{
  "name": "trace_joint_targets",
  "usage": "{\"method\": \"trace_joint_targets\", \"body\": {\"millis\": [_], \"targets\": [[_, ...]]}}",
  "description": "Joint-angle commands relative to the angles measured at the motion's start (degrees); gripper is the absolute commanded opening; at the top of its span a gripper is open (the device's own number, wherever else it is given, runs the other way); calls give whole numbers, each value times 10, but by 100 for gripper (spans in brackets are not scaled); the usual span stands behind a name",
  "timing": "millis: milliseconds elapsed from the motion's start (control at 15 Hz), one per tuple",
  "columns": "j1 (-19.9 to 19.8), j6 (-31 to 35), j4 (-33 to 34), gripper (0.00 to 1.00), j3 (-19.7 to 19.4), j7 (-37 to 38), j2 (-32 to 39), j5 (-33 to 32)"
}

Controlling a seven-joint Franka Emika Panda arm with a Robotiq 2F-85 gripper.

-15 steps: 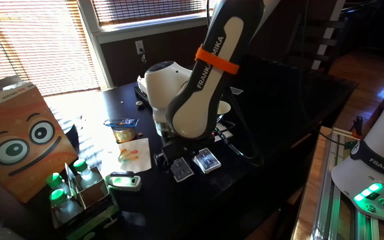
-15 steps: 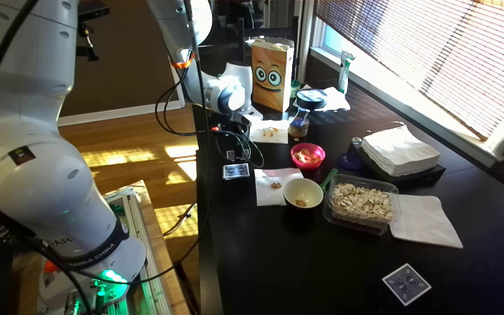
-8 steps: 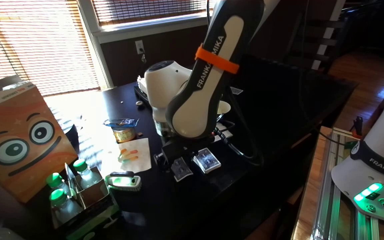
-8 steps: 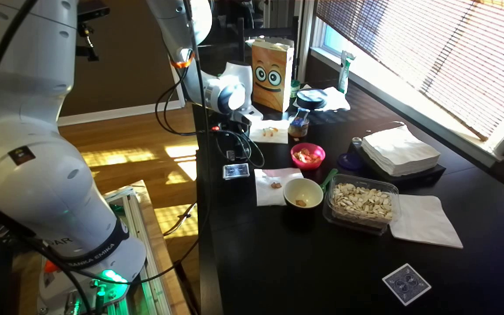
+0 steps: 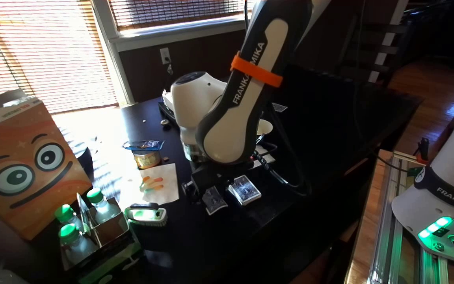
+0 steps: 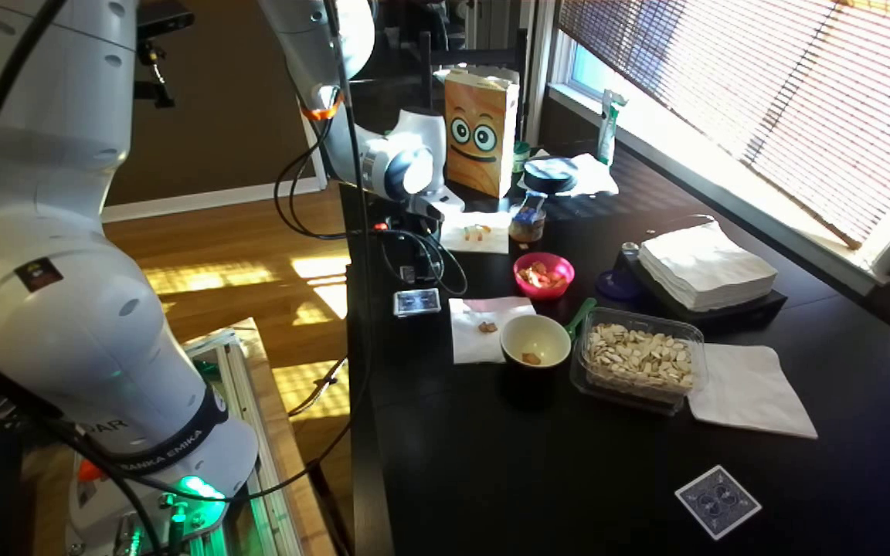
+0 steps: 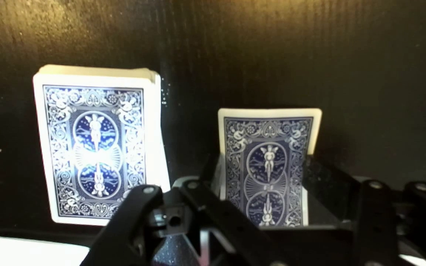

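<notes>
The gripper stood partway open, fingers pressed to both long edges of a playing card, which bowed, probably from the squeeze. At nine o'clock in the wrist view, the deck lay beside it, the gap perhaps giving finger room. Farther off, in an exterior view, candy lay at ten o'clock on a napkin, perhaps to spare the table.

In an exterior view I see green-capped bottles in a cardboard carrier at near left, a brush just right of it and an orange, face-printed box beyond. In an exterior view I make out a pink bowl of reddish bits, a clear tub of pale seeds nearer and to its right, and a napkin stack at far right.
</notes>
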Motion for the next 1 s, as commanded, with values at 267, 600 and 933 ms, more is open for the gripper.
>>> {"method": "trace_joint_targets", "body": {"millis": [267, 600, 933], "targets": [[3, 5, -7, 59, -4, -4, -4, 2], [5, 2, -19, 58, -10, 1, -18, -2], [4, 2, -32, 49, -16, 5, -32, -5]]}}
